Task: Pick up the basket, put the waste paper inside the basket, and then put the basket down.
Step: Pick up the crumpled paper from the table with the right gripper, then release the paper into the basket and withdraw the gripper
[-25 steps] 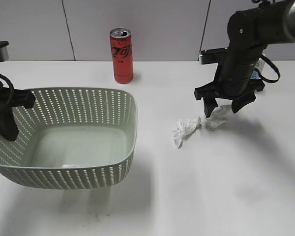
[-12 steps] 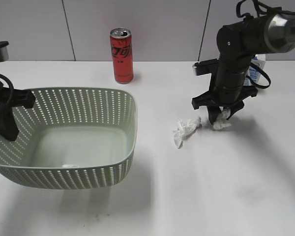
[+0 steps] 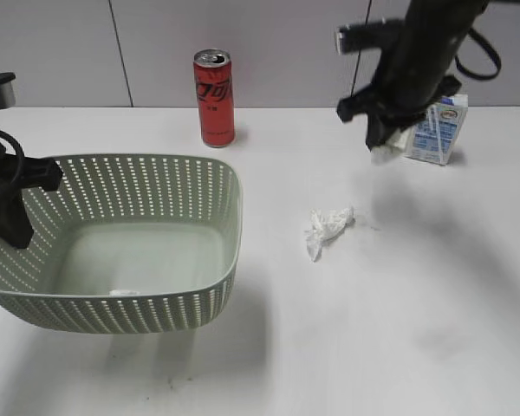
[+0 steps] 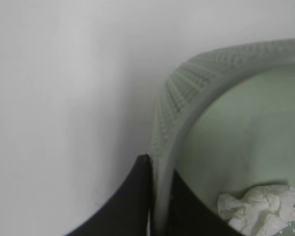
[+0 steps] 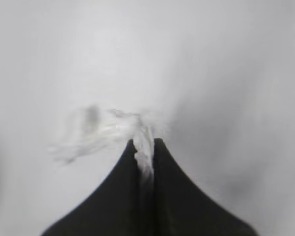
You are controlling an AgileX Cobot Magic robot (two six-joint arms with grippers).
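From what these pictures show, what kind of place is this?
Probably a lab or test bench, not a home: a bare white table before plain grey wall panels, with only staged items on or over it, a red can, a milk carton and a basket.

A basket (image 3: 121, 243) is held up over the table's (image 3: 373, 329) left, with one paper wad (image 4: 260, 209) inside it. A can (image 3: 214, 98) stands behind the basket. Another wad (image 3: 328, 228) lies on the table right of the basket. A carton (image 3: 438, 130) stands far right, behind that wad.
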